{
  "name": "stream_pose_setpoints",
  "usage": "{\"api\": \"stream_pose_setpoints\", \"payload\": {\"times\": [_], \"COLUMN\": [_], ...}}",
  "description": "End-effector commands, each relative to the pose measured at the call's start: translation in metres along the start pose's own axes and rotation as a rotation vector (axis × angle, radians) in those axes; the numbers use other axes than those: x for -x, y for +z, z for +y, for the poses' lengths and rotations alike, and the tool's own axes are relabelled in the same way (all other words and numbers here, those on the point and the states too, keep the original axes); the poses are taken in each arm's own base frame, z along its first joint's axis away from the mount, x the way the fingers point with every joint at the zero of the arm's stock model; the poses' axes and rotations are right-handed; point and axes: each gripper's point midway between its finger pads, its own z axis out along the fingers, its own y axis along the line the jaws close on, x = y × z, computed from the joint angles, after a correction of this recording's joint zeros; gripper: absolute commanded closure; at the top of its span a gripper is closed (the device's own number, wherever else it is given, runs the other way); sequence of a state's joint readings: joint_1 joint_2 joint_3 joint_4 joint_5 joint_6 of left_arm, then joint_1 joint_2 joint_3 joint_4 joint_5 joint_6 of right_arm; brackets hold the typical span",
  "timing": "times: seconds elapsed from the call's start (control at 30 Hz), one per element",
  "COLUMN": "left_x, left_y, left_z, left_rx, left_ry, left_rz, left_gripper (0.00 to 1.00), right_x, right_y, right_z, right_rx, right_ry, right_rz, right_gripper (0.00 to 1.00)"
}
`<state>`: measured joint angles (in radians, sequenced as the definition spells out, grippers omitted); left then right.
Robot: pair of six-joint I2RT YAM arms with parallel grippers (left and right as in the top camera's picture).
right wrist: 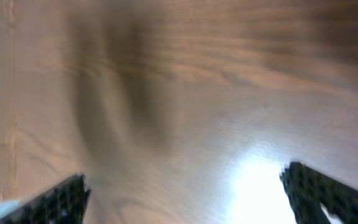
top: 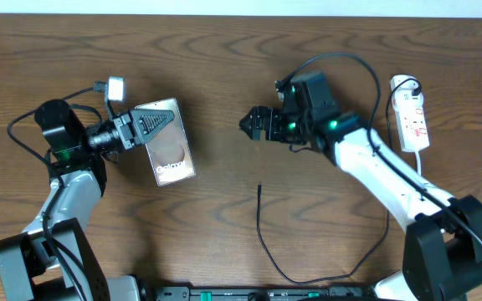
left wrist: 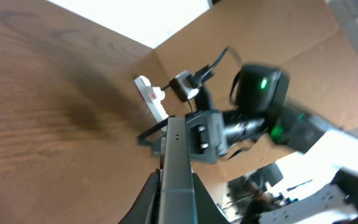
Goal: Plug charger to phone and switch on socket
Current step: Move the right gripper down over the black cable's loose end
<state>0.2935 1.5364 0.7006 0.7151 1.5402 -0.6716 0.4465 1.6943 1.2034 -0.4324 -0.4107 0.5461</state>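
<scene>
The phone (top: 167,142), glossy brownish-grey with a white "Galaxy" label, is held tilted off the table at the left. My left gripper (top: 145,125) is shut on its upper edge; in the left wrist view the phone's grey edge (left wrist: 178,168) runs between the jaws. The charger (top: 258,219) is a thin black cable on the table, its plug tip (top: 259,187) pointing away at centre. My right gripper (top: 249,124) hangs open and empty above the table, beyond the plug tip; its fingers (right wrist: 185,193) frame bare wood. The white socket (top: 412,119) lies at the right.
The socket's round white plug (top: 403,84) and cord sit at its far end. The socket also shows small in the left wrist view (left wrist: 151,96), behind the right arm (left wrist: 253,118). Thick black arm cables loop near both arms.
</scene>
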Motion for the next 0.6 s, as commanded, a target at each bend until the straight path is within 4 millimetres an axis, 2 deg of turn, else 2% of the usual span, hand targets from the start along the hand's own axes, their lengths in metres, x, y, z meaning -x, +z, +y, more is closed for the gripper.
{"api": "stream_pose_setpoints", "payload": {"times": [0.0, 0.1, 0.27, 0.37, 0.57], "left_x": [0.002, 0.002, 0.004, 0.005, 0.007], "left_y": [-0.001, -0.001, -0.004, -0.008, -0.019], "left_z": [-0.007, -0.007, 0.001, 0.009, 0.024], "left_rx": [-0.022, -0.022, -0.003, 0.008, 0.031], "left_ry": [0.128, 0.149, 0.139, 0.118, 0.085], "left_rz": [0.015, 0.014, -0.002, -0.013, -0.039], "left_gripper": [0.92, 0.93, 0.93, 0.93, 0.93], "right_x": [0.021, 0.013, -0.013, -0.034, -0.069], "right_y": [-0.021, -0.031, -0.028, -0.020, 0.009], "right_z": [0.010, 0.008, -0.002, -0.007, -0.016], "right_rx": [-0.047, -0.088, -0.137, -0.168, -0.236], "right_ry": [-0.165, -0.136, -0.080, -0.069, -0.029], "right_rz": [-0.030, 0.024, 0.126, 0.207, 0.334], "right_gripper": [0.01, 0.03, 0.05, 0.02, 0.02]}}
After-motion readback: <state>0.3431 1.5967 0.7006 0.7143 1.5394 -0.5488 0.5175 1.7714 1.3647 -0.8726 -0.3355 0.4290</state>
